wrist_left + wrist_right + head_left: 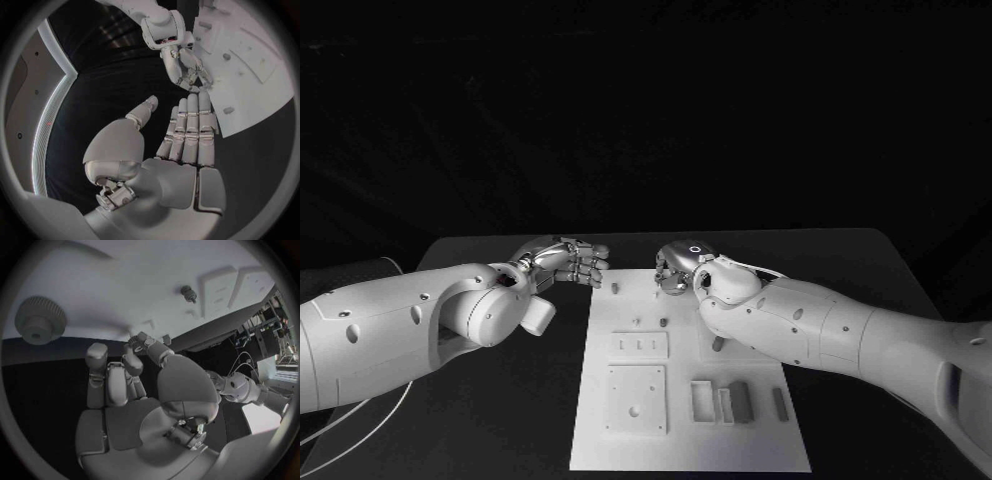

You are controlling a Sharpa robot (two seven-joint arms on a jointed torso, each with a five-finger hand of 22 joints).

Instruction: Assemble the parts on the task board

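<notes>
The white task board [762, 450] lies in the middle of the table. On it are grey blocks [740, 400], a slim bar [780, 403] and a small peg [615, 288]. My left hand [567, 262] hovers beside the board's far left corner; in the left wrist view its fingers [187, 130] lie straight and together, holding nothing. My right hand [682, 268] is over the board's far edge with its fingers curled and the tips bunched [140, 340]. I cannot tell whether they pinch anything. A gear [40, 317] and a small stud [187, 292] sit on the board [125, 285] near that hand.
Black table [502, 420] surrounds the board on all sides. A square plate [635, 398] and a slotted plate [639, 345] sit on the board's left half. My two hands are close together at the far edge, as the left wrist view shows with the right hand [184, 65].
</notes>
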